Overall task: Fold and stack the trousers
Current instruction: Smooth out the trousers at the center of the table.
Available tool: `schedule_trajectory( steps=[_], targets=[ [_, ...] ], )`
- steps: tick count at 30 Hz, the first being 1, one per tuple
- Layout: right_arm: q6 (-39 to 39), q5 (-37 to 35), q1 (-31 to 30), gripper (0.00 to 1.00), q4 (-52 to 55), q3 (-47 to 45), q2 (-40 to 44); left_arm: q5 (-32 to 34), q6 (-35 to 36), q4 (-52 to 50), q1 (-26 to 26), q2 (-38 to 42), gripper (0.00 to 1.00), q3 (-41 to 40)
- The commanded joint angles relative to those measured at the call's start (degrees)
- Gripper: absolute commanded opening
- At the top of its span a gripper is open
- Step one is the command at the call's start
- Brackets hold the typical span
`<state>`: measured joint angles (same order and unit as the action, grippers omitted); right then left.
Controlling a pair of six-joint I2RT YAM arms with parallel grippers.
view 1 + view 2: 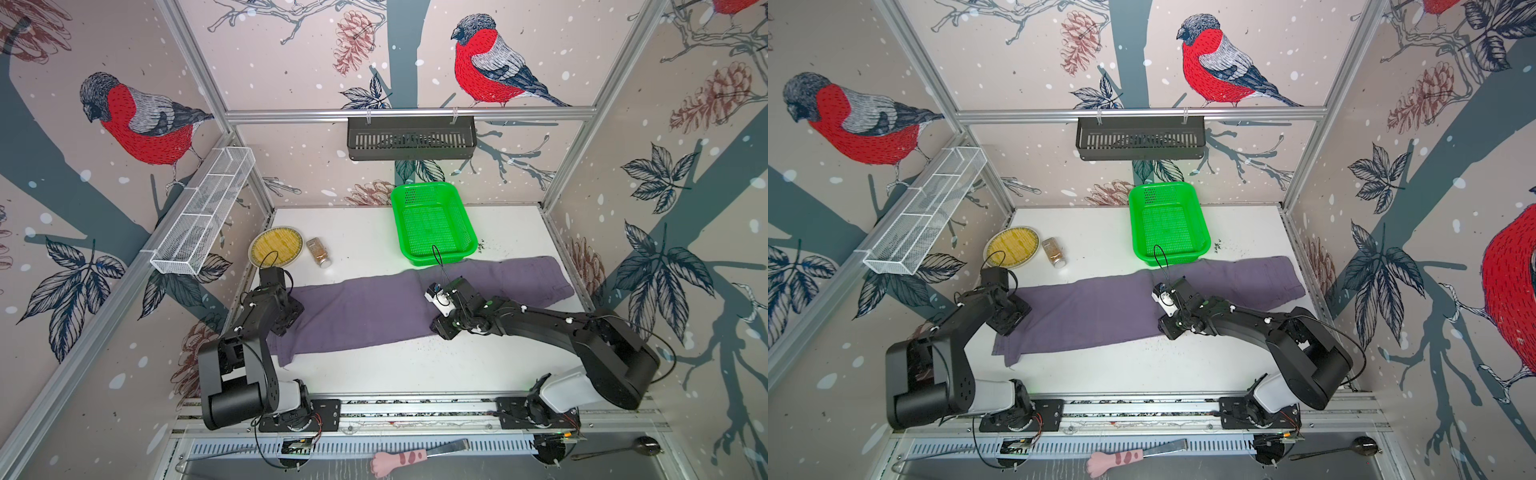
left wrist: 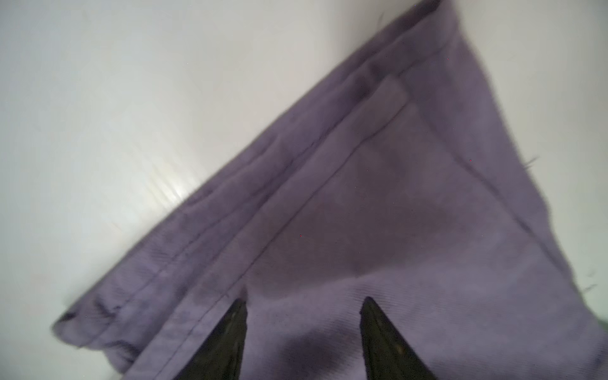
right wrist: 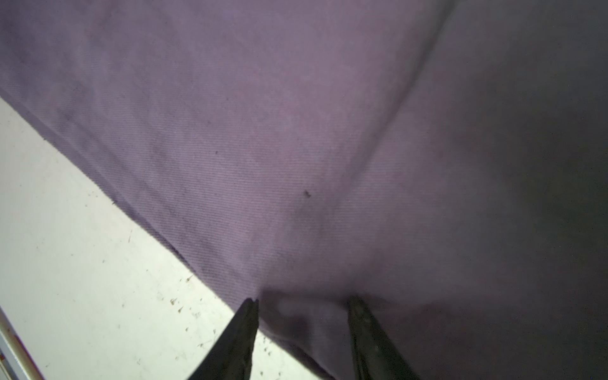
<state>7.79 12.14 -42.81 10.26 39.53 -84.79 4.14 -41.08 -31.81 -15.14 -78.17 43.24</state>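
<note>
The purple-grey trousers [image 1: 365, 307] [image 1: 1096, 307] lie flat and stretched out across the white table [image 1: 415, 370], from the near left to the far right. My left gripper [image 1: 286, 328] [image 2: 304, 301] hangs over their left end, open, both fingertips down on the cloth [image 2: 394, 197] beside a seam. My right gripper [image 1: 440, 331] [image 3: 304, 301] is at the trousers' near edge, right of the middle. It is open and straddles that edge: one fingertip is over bare table and one over the cloth [image 3: 296, 115].
A green basket [image 1: 432, 224] stands at the back, touching the trousers' far edge. A yellow plate [image 1: 275, 247] and a spice jar [image 1: 319, 252] lie at the back left. Dark crumbs [image 1: 415, 341] dot the table near the right gripper. A white wire rack [image 1: 203, 212] hangs on the left wall.
</note>
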Motion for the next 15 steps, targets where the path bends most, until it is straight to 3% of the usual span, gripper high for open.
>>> schedule_trajectory(
  steps=[1, 3, 7, 10, 14, 15],
  targets=[
    [1.49, 2.18, 0.52, 0.48, -1.02, -0.40, 0.49, 6.76, 4.81, -5.18, -0.23, 0.76, 0.57, 5.42],
    [1.36, 3.29, 1.47, 0.49, -1.10, -0.50, 1.60, 8.69, 6.61, -7.51, -0.66, 0.40, 0.57, 8.45],
    [1.87, 6.84, 4.57, 0.49, -2.71, -1.33, 5.71, 6.40, 8.80, -7.54, -1.74, 0.39, 0.57, 9.75],
    [1.96, 7.52, 6.64, 0.51, -4.14, -2.42, 9.29, 3.38, 14.25, -5.51, -1.87, 0.41, 0.57, 8.68],
    [1.42, 9.11, 8.67, 0.52, -6.14, -3.49, 12.33, 6.03, 24.92, -1.69, -1.94, -1.11, 0.53, 7.32],
    [1.14, 9.21, 9.03, 0.52, -6.05, -3.33, 12.52, 3.82, 27.31, -2.43, -2.79, -2.55, 0.51, 8.86]
  ],
)
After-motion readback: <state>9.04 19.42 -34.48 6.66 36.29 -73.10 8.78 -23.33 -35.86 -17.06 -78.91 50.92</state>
